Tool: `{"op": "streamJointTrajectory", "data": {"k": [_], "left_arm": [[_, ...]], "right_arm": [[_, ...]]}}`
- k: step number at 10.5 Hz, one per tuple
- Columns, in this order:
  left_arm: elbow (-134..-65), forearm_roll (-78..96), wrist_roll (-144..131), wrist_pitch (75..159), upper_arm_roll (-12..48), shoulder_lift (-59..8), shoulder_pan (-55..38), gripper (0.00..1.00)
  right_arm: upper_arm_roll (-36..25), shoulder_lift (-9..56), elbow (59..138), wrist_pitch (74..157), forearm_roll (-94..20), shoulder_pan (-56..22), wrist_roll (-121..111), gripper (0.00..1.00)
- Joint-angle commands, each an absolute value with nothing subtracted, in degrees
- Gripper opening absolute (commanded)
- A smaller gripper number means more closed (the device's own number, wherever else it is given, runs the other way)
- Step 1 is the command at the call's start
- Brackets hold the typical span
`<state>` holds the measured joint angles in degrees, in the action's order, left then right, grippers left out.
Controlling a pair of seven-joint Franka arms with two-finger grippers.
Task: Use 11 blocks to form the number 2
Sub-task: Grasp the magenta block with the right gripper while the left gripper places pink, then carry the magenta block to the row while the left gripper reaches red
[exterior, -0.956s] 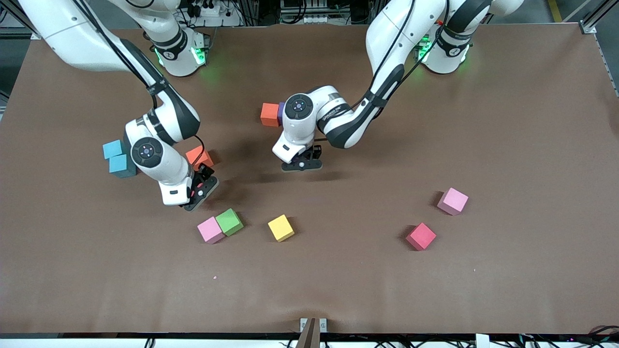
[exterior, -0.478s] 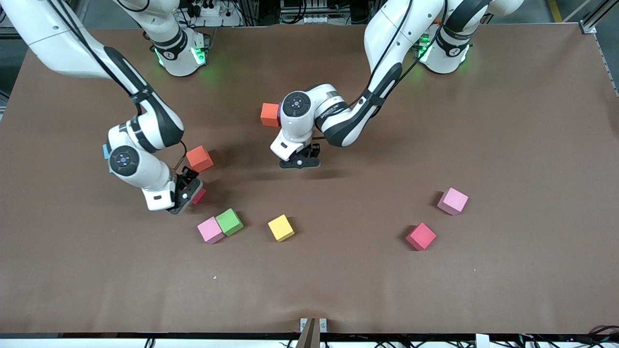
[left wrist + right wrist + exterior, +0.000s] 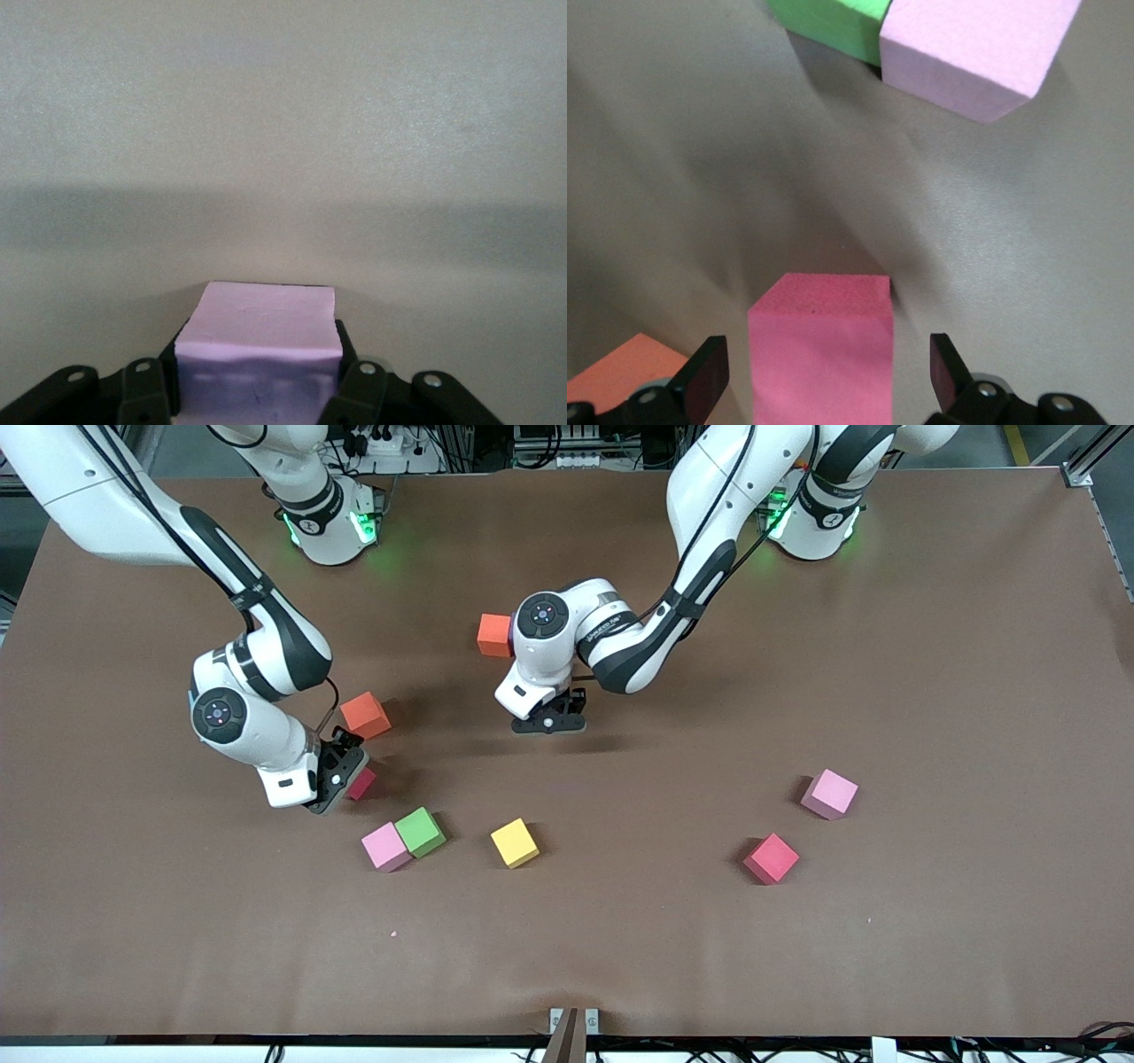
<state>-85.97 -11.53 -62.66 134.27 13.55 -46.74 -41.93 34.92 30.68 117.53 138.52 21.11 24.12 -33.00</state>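
The brown desk (image 3: 930,646) is carrying scattered blocks, and no digit is taking shape on it yet. The right arm is reaching down from its base toward its own end of the desk, and the right tool (image 3: 341,775) is standing released, its fingers (image 3: 700,372) spread wide on either side of a crimson block (image 3: 361,784) without touching it; in the right wrist view that block (image 3: 821,345) is sitting between them on the desk. The left arm is bending down over the middle of the desk, and the left tool (image 3: 549,722) is clenching a pale purple block (image 3: 259,341), which is showing only in the left wrist view, squeezed between the fingers (image 3: 146,390) over bare desk. An orange block (image 3: 365,715) is lying just beside the right tool, farther from the front camera than the crimson one. A second orange block (image 3: 493,635) is sitting partly hidden by the left arm's wrist. A pink block (image 3: 386,847) and a green block (image 3: 420,832) are touching each other, nearer the camera than the right tool, and a yellow block (image 3: 515,843) is lying near them. Toward the left arm's end, another pink block (image 3: 829,794) and another crimson block (image 3: 771,858) are resting apart from each other.
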Motion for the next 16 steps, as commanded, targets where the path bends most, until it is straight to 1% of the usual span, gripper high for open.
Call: {"op": "streamJointTrajectory", "data": {"k": [1,5,6,7,8,9,10,11,12,14,15,16], "left_arm": [[-86.48,-13.10,-62.67,133.07,13.62,-46.32,-42.36,0.16],[-86.66,-13.10,-62.84,132.54,13.97,-46.06,-42.36,0.18],[-86.83,-13.10,-62.84,132.54,13.97,-45.88,-42.36,0.20],[-86.84,-13.10,-63.02,132.45,13.97,-45.88,-42.45,0.30],[-86.66,-13.10,-63.19,131.49,14.06,-45.79,-42.45,0.54],[-86.49,-12.92,-63.63,131.40,13.98,-45.53,-42.89,1.00],[-86.40,-12.75,-64.68,131.40,13.97,-44.92,-42.89,1.00],[-86.14,-12.66,-65.99,131.40,13.97,-44.39,-42.89,1.00],[-85.78,-12.48,-66.88,131.40,13.89,-44.04,-42.80,1.00],[-85.78,-12.13,-67.76,131.40,13.54,-41.32,-42.01,1.00],[-85.78,-12.04,-68.89,131.40,13.19,-39.83,-41.32,1.00],[-85.78,-12.13,-70.39,131.40,13.18,-39.12,-38.96,1.00]], "right_arm": [[37.34,31.38,119.18,140.01,20.66,25.58,-33.66,1.00],[37.27,32.08,119.36,141.07,20.74,26.45,-34.97,1.00],[37.27,32.17,119.36,141.15,20.74,26.98,-36.46,1.00],[37.27,32.52,119.27,141.15,20.74,27.24,-38.04,1.00],[37.35,32.61,119.27,141.15,20.74,27.86,-39.71,1.00],[37.35,32.61,119.27,141.15,20.74,28.21,-40.77,1.00],[37.35,32.61,119.27,141.24,20.74,28.13,-40.78,1.00],[37.35,32.78,119.27,141.24,20.74,28.04,-40.78,0.96],[37.35,32.70,119.27,141.24,20.74,27.86,-40.78,0.79],[37.35,32.52,119.09,141.15,20.66,27.34,-40.17,0.53],[37.35,32.43,119.09,140.98,20.65,27.16,-40.08,0.28],[37.53,32.26,118.74,140.45,20.74,26.81,-40.08,0.24]]}}
